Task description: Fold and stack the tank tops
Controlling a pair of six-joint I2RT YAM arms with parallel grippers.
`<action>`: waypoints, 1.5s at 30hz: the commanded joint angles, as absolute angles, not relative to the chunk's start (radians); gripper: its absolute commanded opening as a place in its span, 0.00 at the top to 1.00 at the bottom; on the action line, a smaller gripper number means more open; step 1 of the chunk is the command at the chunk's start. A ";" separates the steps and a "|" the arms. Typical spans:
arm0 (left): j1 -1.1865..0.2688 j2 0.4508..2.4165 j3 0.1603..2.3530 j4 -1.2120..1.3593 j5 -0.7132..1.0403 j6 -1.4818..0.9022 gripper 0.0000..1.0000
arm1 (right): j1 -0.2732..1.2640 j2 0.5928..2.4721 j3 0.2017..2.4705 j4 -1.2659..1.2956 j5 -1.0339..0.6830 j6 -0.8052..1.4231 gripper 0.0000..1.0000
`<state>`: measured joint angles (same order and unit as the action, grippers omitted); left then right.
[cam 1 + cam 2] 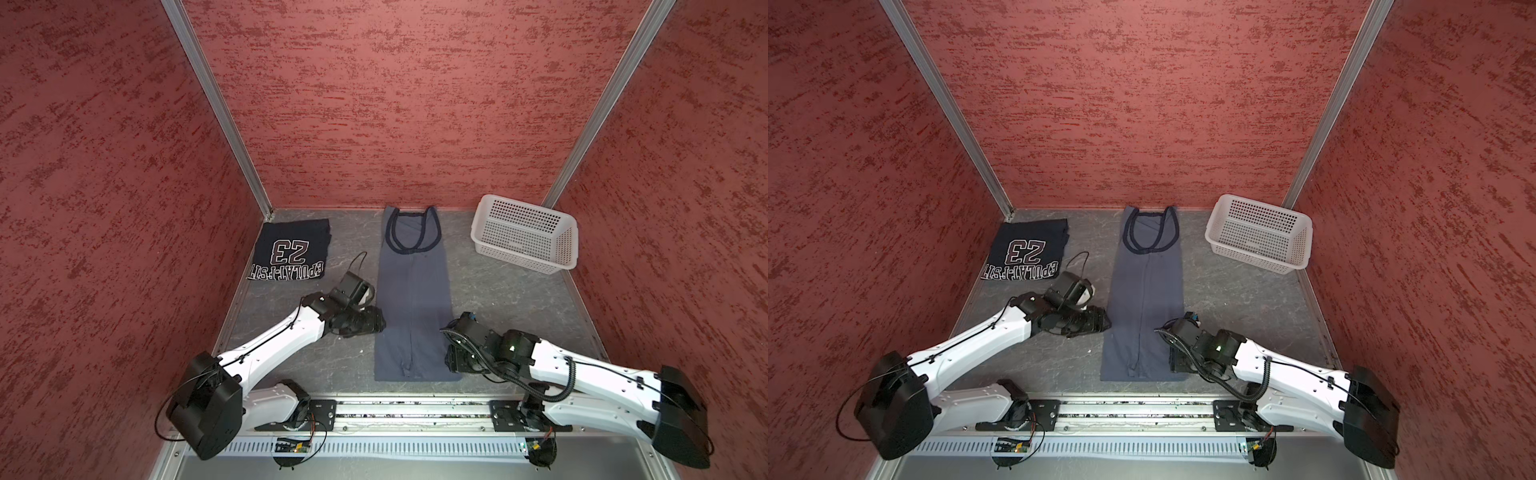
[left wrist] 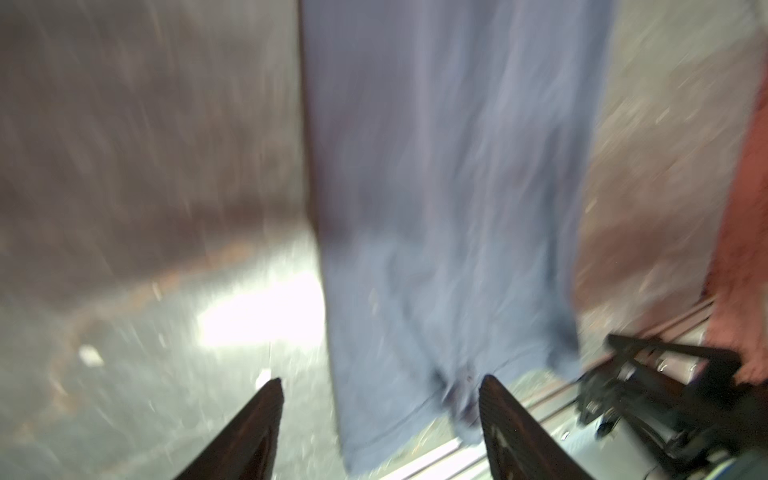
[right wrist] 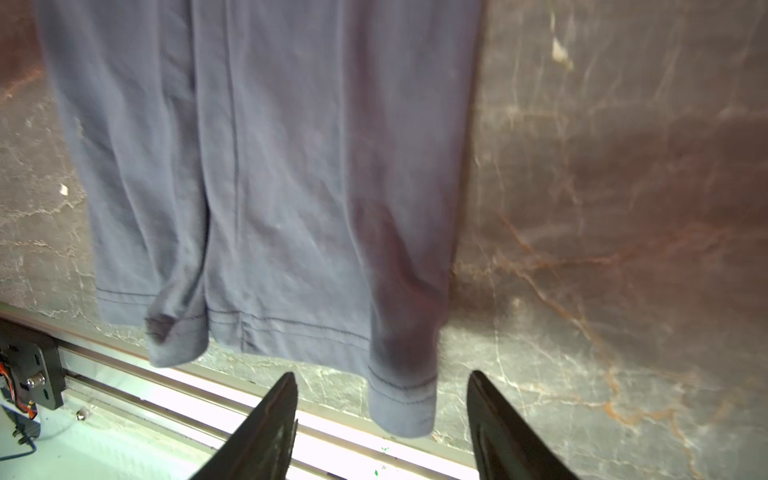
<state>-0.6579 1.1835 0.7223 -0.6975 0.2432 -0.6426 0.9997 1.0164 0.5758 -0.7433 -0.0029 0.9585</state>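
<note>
The dark navy tank top point(image 1: 291, 251) point(image 1: 1027, 249) with its "23" print lies folded at the back left. In the middle lies the slate blue-grey tank top point(image 1: 413, 299) point(image 1: 1146, 299), a long narrow strip with its straps toward the back wall. My left gripper point(image 1: 379, 323) point(image 1: 1105, 322) hovers at the strip's left edge, and in the blurred left wrist view it point(image 2: 383, 378) is open above the hem point(image 2: 415, 395). At the near right corner my right gripper point(image 1: 451, 361) point(image 1: 1177, 361) point(image 3: 382, 373) is open too, with the hem corner point(image 3: 401, 407) showing between its fingertips, ungripped.
A white perforated basket point(image 1: 525, 232) point(image 1: 1260, 230) sits tilted at the back right. Red textured walls close in three sides. A metal rail point(image 1: 411, 409) point(image 3: 208, 395) runs along the front, just past the blue-grey top's hem.
</note>
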 commanded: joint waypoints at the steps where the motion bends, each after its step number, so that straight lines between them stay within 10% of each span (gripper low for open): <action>1: -0.764 1.117 0.637 -0.645 0.264 -0.795 0.28 | 0.994 0.993 0.527 -0.696 -0.053 1.016 0.37; 13: -0.984 1.213 0.519 -0.483 0.233 -0.992 0.48 | 0.993 1.043 0.440 -0.528 -0.107 1.040 0.50; 24: -0.979 1.253 0.660 -0.497 0.163 -0.912 0.89 | 0.983 1.086 0.526 -0.553 -0.048 0.993 0.90; 45: -0.417 1.838 1.489 -0.410 0.257 -0.535 0.96 | 0.367 1.733 1.325 -0.375 -0.171 0.374 0.92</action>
<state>-0.4431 1.7779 1.4117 -0.4465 0.2302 -0.5774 0.3954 1.6627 1.2362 -0.4210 -0.1253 0.4744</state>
